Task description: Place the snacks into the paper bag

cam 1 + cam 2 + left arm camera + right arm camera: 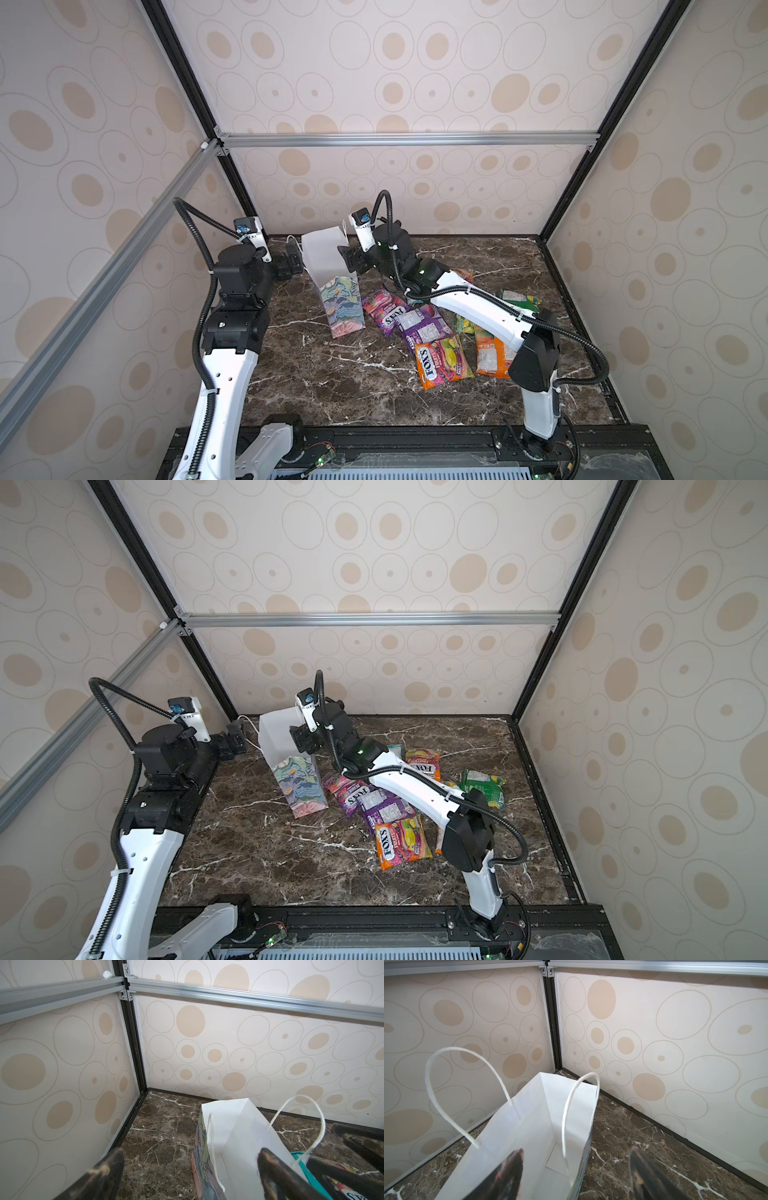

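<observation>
— Where was the paper bag (343, 307)?
— It stood upright on the marble table (332, 374), mouth open, with its white cord handles (452, 1048) raised.
— And the left gripper (293, 259)?
— Just beside the bag's left side, up near the rim. Its jaws were spread wide and gripped nothing. In the left wrist view one finger (272, 1169) showed against the bag's white inside.
— The right gripper (577, 1152)?
— At the bag's right rim, jaws apart and empty. One finger (510, 1169) hung over the white inside and the other (645, 1178) outside the floral wall. I could not tell whether either touched the paper.
— The snacks?
— They lay flat on the table, right of the bag. The pink-red packet (380, 305) was nearest. The purple packet (424, 326), fruit-print packet (442, 361), orange packet (492, 355) and yellow-green packet (519, 301) lay farther out. A teal packet (297, 1155) showed just past the bag.
</observation>
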